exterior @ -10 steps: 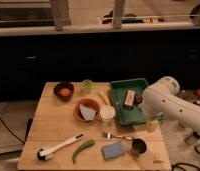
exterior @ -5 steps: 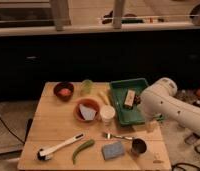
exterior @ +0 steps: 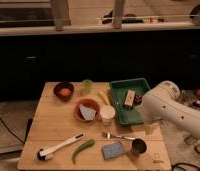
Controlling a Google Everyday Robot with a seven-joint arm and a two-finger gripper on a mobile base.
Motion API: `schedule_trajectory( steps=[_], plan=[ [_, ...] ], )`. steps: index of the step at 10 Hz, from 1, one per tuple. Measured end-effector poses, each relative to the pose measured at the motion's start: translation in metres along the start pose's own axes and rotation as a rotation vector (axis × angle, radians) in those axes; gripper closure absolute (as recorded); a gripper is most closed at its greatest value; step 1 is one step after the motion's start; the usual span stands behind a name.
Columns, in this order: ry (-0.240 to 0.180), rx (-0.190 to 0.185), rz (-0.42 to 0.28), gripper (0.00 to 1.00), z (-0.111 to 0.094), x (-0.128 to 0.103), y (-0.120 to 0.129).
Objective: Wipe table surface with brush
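Observation:
The brush (exterior: 60, 146) lies on the table surface (exterior: 48, 125) near its front left corner. Its long white handle points up and right, and its dark head is at the lower left end. My white arm (exterior: 165, 105) reaches in from the right over the table's right edge, beside the green tray. My gripper is hidden behind the arm, so I cannot see it. The arm is well to the right of the brush and does not touch it.
Green tray (exterior: 124, 87) with a small box stands at the back right. On the table are a green chili (exterior: 82, 149), fork (exterior: 118, 135), blue sponge (exterior: 113, 149), dark cup (exterior: 139, 146), white cup (exterior: 107, 115), orange bowl (exterior: 86, 111), dark bowl (exterior: 64, 90) and green cup (exterior: 87, 86).
My arm has edged slightly left and down over the table's right side. The brush and the other items have not moved.

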Motion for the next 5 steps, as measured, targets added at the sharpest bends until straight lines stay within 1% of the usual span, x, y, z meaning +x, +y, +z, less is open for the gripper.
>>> schedule_trajectory(
  steps=[2, 3, 4, 5],
  plan=[
    [-0.019, 0.042, -0.08, 0.2, -0.016, -0.026, -0.001],
    [-0.023, 0.047, -0.091, 0.2, -0.018, -0.029, -0.001],
    [-0.043, 0.067, -0.179, 0.2, -0.026, -0.051, -0.001],
    [-0.055, 0.069, -0.232, 0.2, -0.028, -0.071, -0.002]
  ],
)
